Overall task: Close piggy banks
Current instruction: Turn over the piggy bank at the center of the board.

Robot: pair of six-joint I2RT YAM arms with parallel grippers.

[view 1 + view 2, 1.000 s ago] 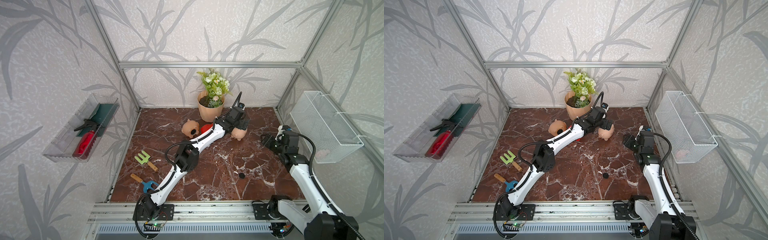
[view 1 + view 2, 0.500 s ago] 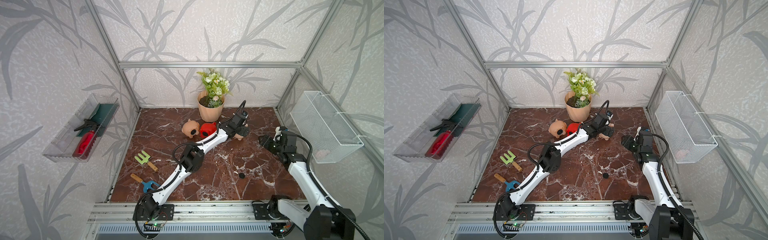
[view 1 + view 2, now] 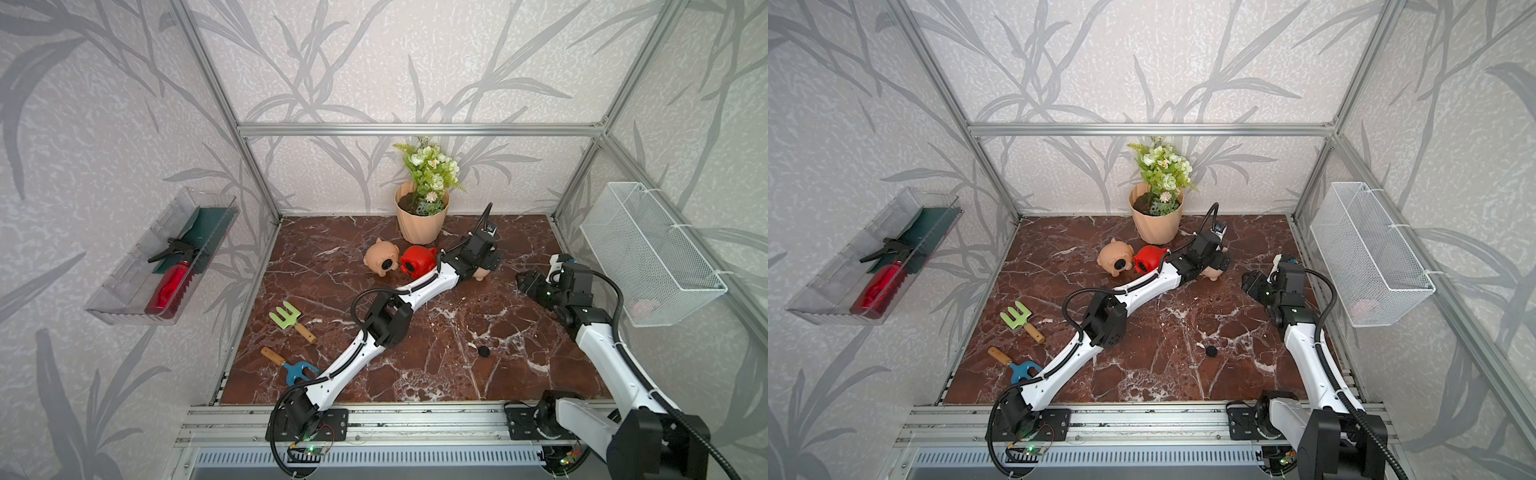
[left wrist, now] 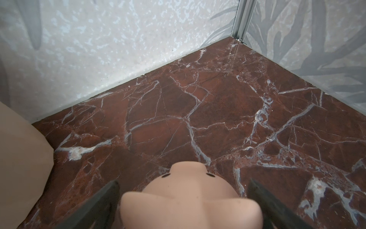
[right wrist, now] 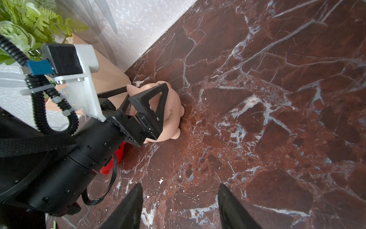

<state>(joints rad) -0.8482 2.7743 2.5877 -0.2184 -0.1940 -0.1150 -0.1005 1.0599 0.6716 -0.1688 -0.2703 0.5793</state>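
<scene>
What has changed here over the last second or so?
The left arm swung slightly rightward, uncovering the red piggy bank, and the left gripper settled astride the rightmost peach piggy bank, jaws open either side, not gripping. Nothing was picked up or released. Neither those nor the second peach piggy bank, the black plug or the right gripper moved much.

The red-brown marble desk carries a ribbed flowerpot at its back edge. Just in front of it, a peach piggy bank and a red piggy bank lie side by side. A second peach piggy bank stands to their right, a black plug lies alone nearer the front, and a green hand fork and a blue hand rake lie by the left edge.
</scene>
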